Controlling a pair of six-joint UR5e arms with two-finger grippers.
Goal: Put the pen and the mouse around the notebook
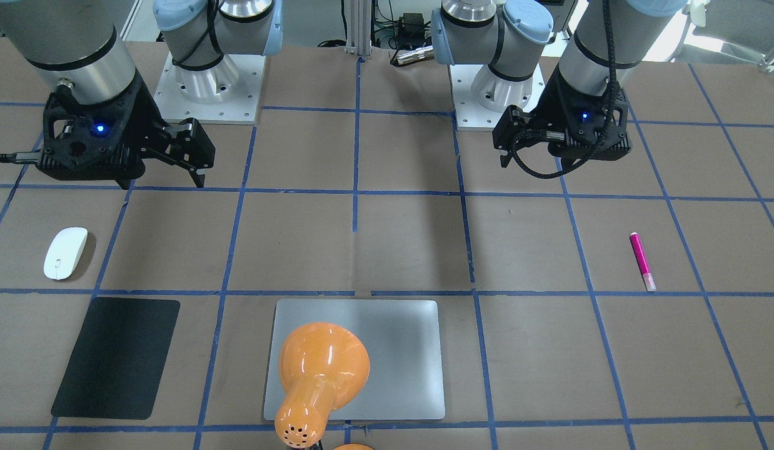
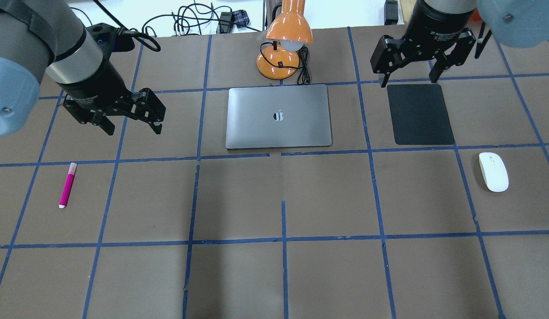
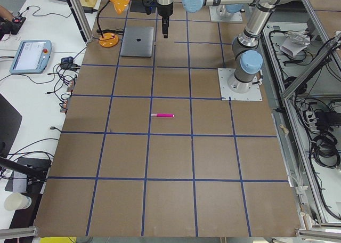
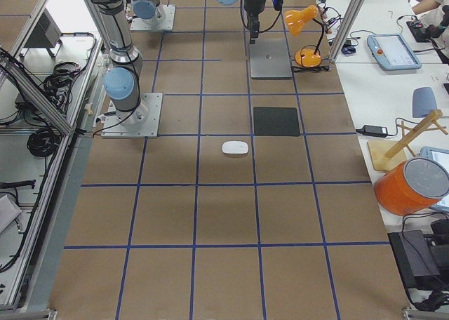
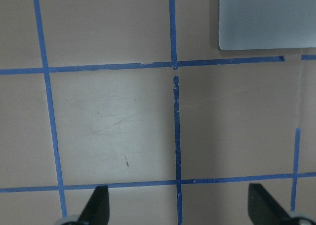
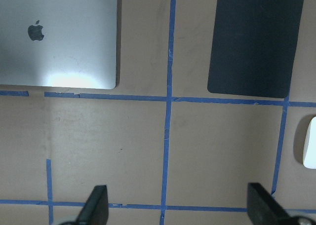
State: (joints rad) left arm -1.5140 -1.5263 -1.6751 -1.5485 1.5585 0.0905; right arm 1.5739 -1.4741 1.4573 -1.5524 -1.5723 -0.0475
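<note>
- The desk [image 2: 274, 274] shows, by my judgement, a task not yet begun: neither item lies by the notebook, and both placements are left to do.
- The notebook [image 2: 279, 116] lies flat at the far middle, with free room on its left and near sides.
- The mat [image 2: 420, 114] lies right of the notebook, apart from it.
- The left tool [image 2: 133, 128] hovers left of the notebook, fingers spread and empty, right of the pen.
- The right tool [image 2: 408, 79] hangs over bare desk, left and near of the mat, fingers likewise spread, grasping nothing.
- The mouse [image 2: 493, 172] sits at the right, just near of the mat and well apart from the notebook.
- The pen [image 2: 67, 185] lies at the far left of the desk, well apart from the notebook.
</note>
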